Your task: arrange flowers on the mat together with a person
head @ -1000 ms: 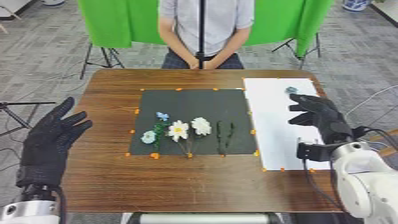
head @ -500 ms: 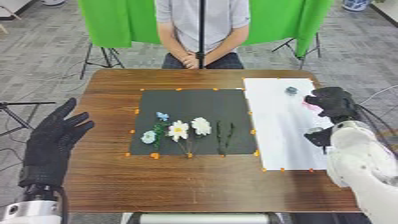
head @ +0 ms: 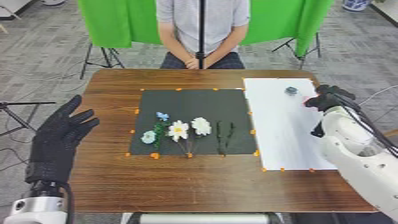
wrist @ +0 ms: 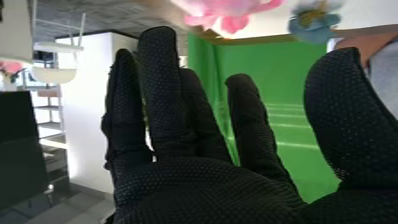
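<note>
right hand (head: 334, 97), head view: it has slid outward and a little farther from me since the first frame, off the middle of the white sheet (head: 277, 127) to its right edge. pink flower (head: 310, 103), covered by my glove in that earlier frame, now shows partly, just beside the hand; whether the two touch, i can't tell. it lies on the sheet's right side. blue-grey flower (head: 291, 91) sits near it, toward the far end.

black mat (head: 191, 102) unchanged: pale blue flower (head: 148, 137), small blue flower (head: 163, 116), white daisy-like flower (head: 179, 131), fuller white flower (head: 202, 126), two green stems (head: 226, 136) side by side. left hand (head: 67, 131) is raised over the left table edge, fingers loose, holding nothing.

right wrist view: my fingers are long and straight, with gaps between some, thumb well apart. nothing pinched. pink petals and the blue-grey bloom lie beyond the fingertips.

my reading: this is the approach, pink flower next, nothing taken. i'd line up thumb and fingers around its stem and close gently; coming in crooked could crush petals or nudge it off the sheet. two blooms still wait for the mat.
</note>
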You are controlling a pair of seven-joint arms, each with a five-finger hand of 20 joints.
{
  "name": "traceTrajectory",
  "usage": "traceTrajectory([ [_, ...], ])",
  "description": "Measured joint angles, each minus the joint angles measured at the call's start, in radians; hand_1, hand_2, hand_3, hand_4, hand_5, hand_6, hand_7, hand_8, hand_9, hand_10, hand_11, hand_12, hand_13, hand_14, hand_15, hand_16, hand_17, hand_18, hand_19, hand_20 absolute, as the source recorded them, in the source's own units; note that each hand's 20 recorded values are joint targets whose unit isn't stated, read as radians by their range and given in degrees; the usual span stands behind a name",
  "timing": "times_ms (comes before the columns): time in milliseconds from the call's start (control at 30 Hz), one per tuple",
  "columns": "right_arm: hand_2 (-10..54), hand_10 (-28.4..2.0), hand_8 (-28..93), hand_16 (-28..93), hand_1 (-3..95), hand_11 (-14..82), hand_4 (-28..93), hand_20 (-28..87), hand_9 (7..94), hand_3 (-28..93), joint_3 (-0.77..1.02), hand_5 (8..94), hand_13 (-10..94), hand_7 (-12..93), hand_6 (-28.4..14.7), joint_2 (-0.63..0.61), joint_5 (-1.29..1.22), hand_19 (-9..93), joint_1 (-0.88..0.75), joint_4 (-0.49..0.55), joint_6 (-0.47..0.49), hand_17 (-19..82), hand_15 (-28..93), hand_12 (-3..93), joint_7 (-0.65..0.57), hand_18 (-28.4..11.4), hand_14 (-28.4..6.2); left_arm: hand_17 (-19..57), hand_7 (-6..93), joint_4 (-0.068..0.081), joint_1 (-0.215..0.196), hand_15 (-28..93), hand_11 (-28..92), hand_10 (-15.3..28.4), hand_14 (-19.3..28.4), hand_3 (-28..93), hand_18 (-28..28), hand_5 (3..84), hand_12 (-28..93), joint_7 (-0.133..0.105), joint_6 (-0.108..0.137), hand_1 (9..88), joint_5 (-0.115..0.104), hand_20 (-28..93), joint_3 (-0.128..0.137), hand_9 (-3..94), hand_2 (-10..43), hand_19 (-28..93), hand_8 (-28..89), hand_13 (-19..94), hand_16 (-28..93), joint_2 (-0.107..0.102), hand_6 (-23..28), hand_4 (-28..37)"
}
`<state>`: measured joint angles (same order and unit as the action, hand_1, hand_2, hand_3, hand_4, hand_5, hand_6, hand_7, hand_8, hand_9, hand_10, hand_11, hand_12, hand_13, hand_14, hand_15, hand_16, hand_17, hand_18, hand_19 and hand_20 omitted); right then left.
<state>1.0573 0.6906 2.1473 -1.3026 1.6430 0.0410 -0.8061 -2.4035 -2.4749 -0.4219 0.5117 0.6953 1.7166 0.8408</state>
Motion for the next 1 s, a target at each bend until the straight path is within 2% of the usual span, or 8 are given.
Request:
traceTrajectory([
  [233, -1.0, -18.4, -11, 6, 28.7, 11.1, -26, 11, 39.6, 76, -0.032, 34.2, 49, 13, 3.2, -0.002, -0.02, 68, 0.06, -0.078, 0.107, 18, 59, 14.1, -0.004, -20.0, -15.3, -10.4, 14.1, 0.004, 0.006, 55, 26, 19.6, 26.7, 77, 20.8, 33.8, 9, -0.004, -0.002, 20.0, 0.003, 10, -0.005, 32.9, 7.5, 49, -11, 22, -12, 0.0, 6.6, -28.3],
  [500, -1.0, -18.7, -12, 6, 27.4, 11.6, -26, 10, 38.5, 77, -0.119, 28.6, 49, 13, 1.3, 0.004, -0.021, 69, 0.099, -0.135, 0.103, 18, 60, 14.1, -0.003, -20.1, -15.2, -10.5, 14.2, 0.006, -0.002, 55, 27, 19.5, 26.7, 77, 20.8, 33.9, 9, -0.001, -0.01, 20.2, 0.005, 10, -0.003, 32.9, 7.4, 49, -11, 22, -12, 0.002, 6.7, -28.3],
  [700, -1.2, -18.6, -11, 5, 27.5, 11.9, -26, 9, 38.4, 77, -0.181, 30.0, 49, 14, 1.1, 0.016, -0.015, 70, 0.135, -0.154, 0.096, 19, 60, 14.2, -0.006, -20.4, -15.1, -10.5, 14.0, 0.012, 0.014, 55, 27, 19.6, 26.7, 77, 20.9, 34.6, 9, 0.016, -0.028, 20.3, 0.025, 10, -0.006, 32.9, 7.4, 49, -11, 22, -12, 0.015, 7.3, -28.3],
  [767, -1.0, -18.0, -12, 5, 28.9, 12.7, -27, 9, 41.3, 75, -0.197, 34.7, 51, 15, 1.3, 0.021, -0.013, 70, 0.151, -0.161, 0.092, 20, 60, 13.9, -0.007, -20.4, -14.6, -10.5, 13.8, 0.013, 0.017, 55, 27, 19.6, 26.7, 77, 20.8, 35.0, 9, 0.018, -0.033, 20.4, 0.028, 10, -0.006, 33.0, 7.4, 49, -10, 22, -12, 0.019, 7.5, -28.3],
  [833, -2.2, -15.4, -13, 6, 32.4, 15.6, -28, 8, 49.4, 73, -0.218, 45.1, 57, 16, 2.2, 0.025, -0.007, 71, 0.166, -0.168, 0.079, 23, 58, 13.5, -0.009, -19.8, -12.5, -10.5, 13.7, 0.013, 0.018, 55, 27, 19.6, 26.7, 77, 20.9, 35.0, 9, 0.018, -0.036, 20.4, 0.03, 10, -0.007, 33.0, 7.4, 49, -10, 22, -12, 0.021, 7.5, -28.3],
  [867, -3.6, -13.0, -14, 8, 35.4, 17.9, -28, 7, 54.8, 72, -0.237, 52.5, 62, 18, 2.9, 0.025, -0.002, 72, 0.176, -0.173, 0.06, 25, 57, 13.6, -0.012, -18.9, -10.7, -10.5, 13.7, 0.014, 0.019, 55, 27, 19.6, 26.7, 77, 20.9, 35.0, 9, 0.019, -0.037, 20.4, 0.031, 10, -0.008, 33.0, 7.4, 49, -10, 22, -12, 0.022, 7.5, -28.3],
  [900, -5.5, -11.2, -14, 10, 39.0, 19.8, -28, 5, 62.1, 70, -0.269, 59.9, 66, 19, 3.8, 0.024, 0.008, 73, 0.191, -0.181, 0.022, 26, 55, 13.8, -0.017, -17.7, -8.6, -10.5, 13.8, 0.015, 0.021, 55, 27, 19.6, 26.8, 77, 20.9, 35.0, 9, 0.02, -0.039, 20.4, 0.033, 10, -0.009, 33.0, 7.5, 49, -10, 22, -12, 0.023, 7.6, -28.3],
  [1000, -8.7, -7.9, -4, 14, 49.3, 21.2, -28, 4, 77.1, 59, -0.371, 73.1, 72, 20, 4.4, 0.02, 0.065, 73, 0.233, -0.214, -0.119, 28, 53, 18.6, -0.025, -15.7, -5.5, -10.5, 13.8, 0.017, 0.028, 55, 27, 19.6, 26.7, 77, 20.8, 35.1, 9, 0.024, -0.043, 20.4, 0.035, 9, -0.01, 33.0, 7.5, 49, -10, 22, -12, 0.027, 7.5, -28.3],
])
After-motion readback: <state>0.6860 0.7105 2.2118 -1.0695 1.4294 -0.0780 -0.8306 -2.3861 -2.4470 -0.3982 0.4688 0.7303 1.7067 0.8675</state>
